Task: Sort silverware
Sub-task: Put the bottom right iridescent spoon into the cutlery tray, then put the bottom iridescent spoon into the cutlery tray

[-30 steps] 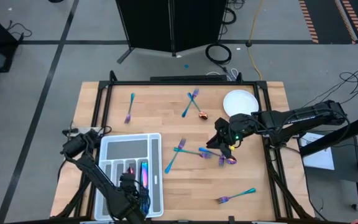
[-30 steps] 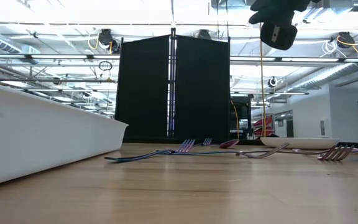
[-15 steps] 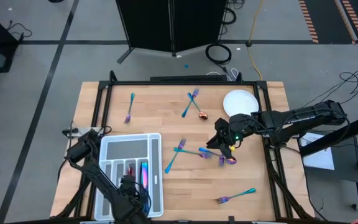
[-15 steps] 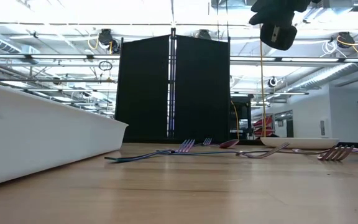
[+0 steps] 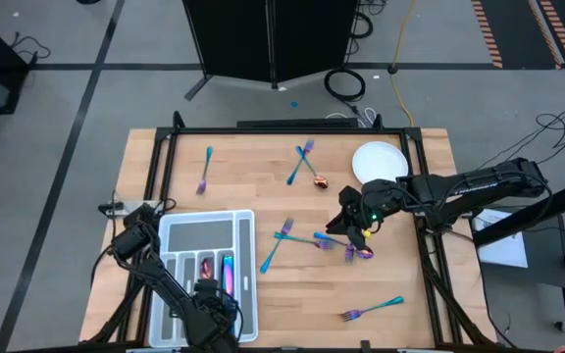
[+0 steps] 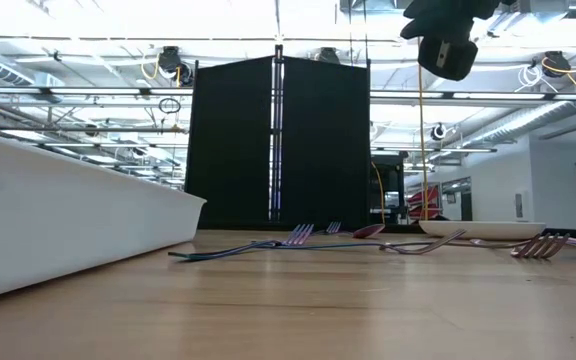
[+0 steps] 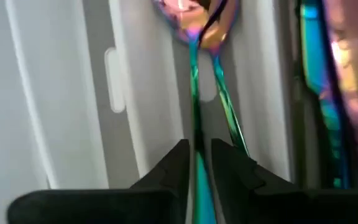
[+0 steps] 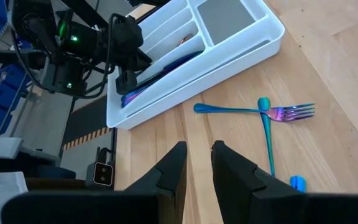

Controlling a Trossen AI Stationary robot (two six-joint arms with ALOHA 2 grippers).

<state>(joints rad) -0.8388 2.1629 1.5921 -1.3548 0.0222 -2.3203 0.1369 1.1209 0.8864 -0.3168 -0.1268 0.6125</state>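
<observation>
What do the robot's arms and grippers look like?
Both arms are dark, nearly black, built of jointed tube-like pieces. The right arm has a tiny green light glowing near its wrist. Each gripper ends in two flat, dark fingers with slanted tips: the left gripper and the right gripper look the same. Thin black cables loop beside the left arm.

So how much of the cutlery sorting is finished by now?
Early days. A few pieces already lie in the white tray. The left hand is over a tray slot, a spoon between its fingers. Most forks lie scattered on the table; the right hand hovers above them.
</observation>
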